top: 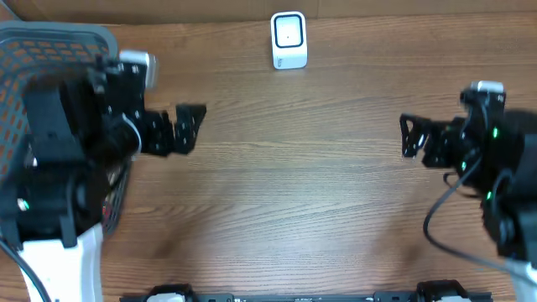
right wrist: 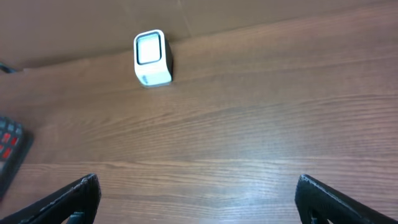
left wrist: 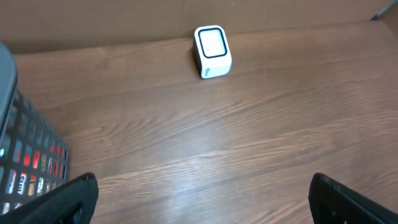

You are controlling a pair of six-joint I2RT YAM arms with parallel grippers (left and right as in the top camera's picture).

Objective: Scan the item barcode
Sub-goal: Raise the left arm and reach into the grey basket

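A white barcode scanner (top: 289,39) with a dark-framed window stands upright at the table's far edge, also seen in the left wrist view (left wrist: 212,51) and the right wrist view (right wrist: 152,57). Red packaging (left wrist: 30,163) shows through the mesh of a grey basket (top: 59,38) on the left; no single item can be made out. My left gripper (top: 191,130) hovers open just right of the basket, its jaws wide apart over bare wood (left wrist: 202,190). On the right side my right gripper (top: 406,136) is open too, with nothing between its fingers (right wrist: 198,186).
The basket wall (left wrist: 25,137) rises close to the left gripper's left finger, and its corner shows at the left edge of the right wrist view (right wrist: 9,140). A brown cardboard wall (top: 403,10) runs behind the scanner. Wood tabletop (top: 294,184) lies between the two arms.
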